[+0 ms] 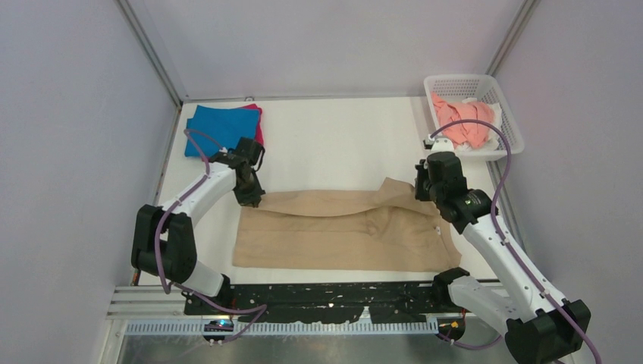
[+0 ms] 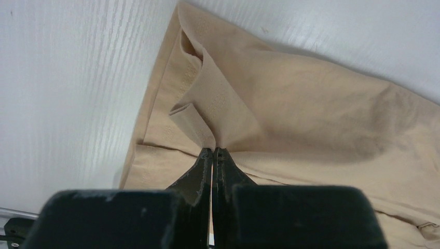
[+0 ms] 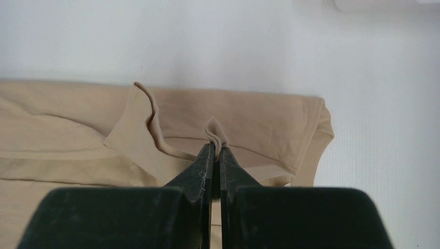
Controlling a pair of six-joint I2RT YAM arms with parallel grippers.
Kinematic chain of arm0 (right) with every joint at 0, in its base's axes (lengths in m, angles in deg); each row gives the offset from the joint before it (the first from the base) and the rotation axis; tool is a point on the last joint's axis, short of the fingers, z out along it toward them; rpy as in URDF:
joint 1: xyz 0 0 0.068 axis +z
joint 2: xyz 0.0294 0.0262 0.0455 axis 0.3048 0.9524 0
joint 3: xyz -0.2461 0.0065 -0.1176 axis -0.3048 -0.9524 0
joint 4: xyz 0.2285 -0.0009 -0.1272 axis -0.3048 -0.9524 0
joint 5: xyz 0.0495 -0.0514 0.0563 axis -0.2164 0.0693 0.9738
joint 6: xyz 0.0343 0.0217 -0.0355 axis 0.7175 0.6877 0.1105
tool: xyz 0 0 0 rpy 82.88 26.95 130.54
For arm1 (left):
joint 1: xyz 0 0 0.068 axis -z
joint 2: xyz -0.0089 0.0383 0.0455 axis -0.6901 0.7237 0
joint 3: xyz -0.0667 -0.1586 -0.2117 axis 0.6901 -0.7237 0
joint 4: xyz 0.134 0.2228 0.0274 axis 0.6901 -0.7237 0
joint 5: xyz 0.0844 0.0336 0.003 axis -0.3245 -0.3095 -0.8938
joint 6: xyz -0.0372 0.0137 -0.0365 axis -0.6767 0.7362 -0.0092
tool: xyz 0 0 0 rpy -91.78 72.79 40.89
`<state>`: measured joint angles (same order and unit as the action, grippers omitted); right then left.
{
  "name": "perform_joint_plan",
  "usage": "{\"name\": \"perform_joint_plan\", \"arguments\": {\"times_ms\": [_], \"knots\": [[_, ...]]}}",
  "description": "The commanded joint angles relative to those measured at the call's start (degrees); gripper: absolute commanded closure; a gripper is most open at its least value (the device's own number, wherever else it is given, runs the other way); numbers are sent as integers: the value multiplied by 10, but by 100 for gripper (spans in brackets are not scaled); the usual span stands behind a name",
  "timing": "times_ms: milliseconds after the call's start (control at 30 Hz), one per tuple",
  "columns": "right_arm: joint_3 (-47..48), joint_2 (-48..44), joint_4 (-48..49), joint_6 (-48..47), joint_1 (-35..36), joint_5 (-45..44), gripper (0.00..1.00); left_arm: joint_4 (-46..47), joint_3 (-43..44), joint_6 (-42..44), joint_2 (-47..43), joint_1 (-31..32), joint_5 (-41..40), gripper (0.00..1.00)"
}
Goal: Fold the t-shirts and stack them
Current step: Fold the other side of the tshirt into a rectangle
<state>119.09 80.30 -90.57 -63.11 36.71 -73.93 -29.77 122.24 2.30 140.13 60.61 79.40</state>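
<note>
The left claw (image 2: 213,151) reaches in from the bottom edge, its two dark fingers pressed tip to tip on a raised pinch of the tan trousers (image 2: 311,114). Just above the tips the cloth stands up in a narrow, doubled-over flap with a stitched hem, leaning toward the upper left. The rest of the garment lies spread to the right, wrinkled and layered. White, faintly grained tabletop (image 2: 67,78) fills the left side and the top right corner.

surface: white table (image 1: 334,136) | centre, toward lower edge of frame: tan trousers (image 1: 334,239) spread wide, upper strip doubled over | upper left: folded blue t-shirt (image 1: 216,129), magenta t-shirt (image 1: 259,121) showing at its right edge | upper right: white mesh basket (image 1: 455,81) at the table corner
</note>
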Motion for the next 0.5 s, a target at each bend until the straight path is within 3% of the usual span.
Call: {"name": "perform_joint_plan", "arguments": {"times_ms": [0, 467], "knots": [[0, -33, -34, 27, 5, -19, 94, 10, -11, 0, -32, 3, -11, 100], [-33, -22, -79, 72, 6, -13, 94, 22, -46, 14, -29, 7, -4, 100]]}}
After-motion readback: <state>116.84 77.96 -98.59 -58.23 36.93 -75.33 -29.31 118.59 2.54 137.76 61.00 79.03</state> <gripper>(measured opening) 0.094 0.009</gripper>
